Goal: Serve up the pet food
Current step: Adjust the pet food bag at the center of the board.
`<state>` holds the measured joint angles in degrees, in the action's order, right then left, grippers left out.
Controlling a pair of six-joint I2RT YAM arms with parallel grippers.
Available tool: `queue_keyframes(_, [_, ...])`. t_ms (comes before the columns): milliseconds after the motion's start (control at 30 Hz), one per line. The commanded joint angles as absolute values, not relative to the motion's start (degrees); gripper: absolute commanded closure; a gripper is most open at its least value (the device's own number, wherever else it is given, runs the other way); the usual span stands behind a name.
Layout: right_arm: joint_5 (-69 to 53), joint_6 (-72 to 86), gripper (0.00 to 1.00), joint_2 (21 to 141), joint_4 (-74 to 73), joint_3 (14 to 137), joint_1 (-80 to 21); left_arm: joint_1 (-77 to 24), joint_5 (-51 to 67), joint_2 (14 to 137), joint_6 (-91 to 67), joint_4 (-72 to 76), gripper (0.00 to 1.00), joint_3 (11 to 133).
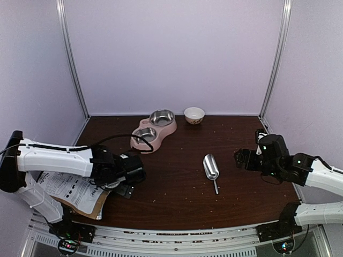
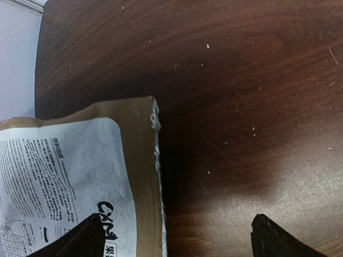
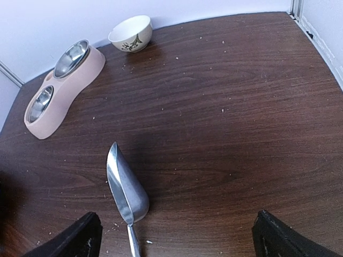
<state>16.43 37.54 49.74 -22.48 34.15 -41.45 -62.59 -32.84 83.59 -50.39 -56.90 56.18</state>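
Left claw (image 2: pixel 176 220) and right claw (image 3: pixel 177 222) are hanging open; pet food bag (image 2: pixel 80 171) is looking floppy, likely heavy, best pinched at its edge.

- The pet food bag (image 1: pixel 67 188) is white with dense black print and has a kraft-brown border.
- It lies flat at the near left of the table (image 1: pixel 177 201).
- Its brown end, edged with a ragged silvery strip, faces the table's middle.
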Motion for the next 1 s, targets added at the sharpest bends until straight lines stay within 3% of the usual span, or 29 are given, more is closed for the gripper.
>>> queue_keyframes(0, [19.95, 37.98, 0.0, 46.95, -23.47, 34.09, -41.84, -65.79, -35.89, 87.38, -60.9, -63.89, 0.02, 57.7])
queue_keyframes(367, [20.92, 38.69, 0.0, 44.45, -23.35, 31.75, -41.84, -67.21, -37.98, 90.28, -65.9, -73.28, 0.02, 53.78])
queue_keyframes(800, [21.27, 38.72, 0.0, 45.4, -22.76, 31.86, -41.84, -67.24, -35.05, 91.27, -65.83, -72.17, 0.02, 49.18])
queue_keyframes(900, [21.35, 38.69, 0.0, 45.41, -22.83, 32.02, -41.78, -67.24, -35.23, 91.82, -67.08, -72.67, 0.08, 49.0])
queue_keyframes(967, [21.38, 38.77, 0.0, 45.31, -22.81, 32.07, -41.82, -67.24, -36.08, 91.87, -67.47, -73.44, 0.17, 49.57])
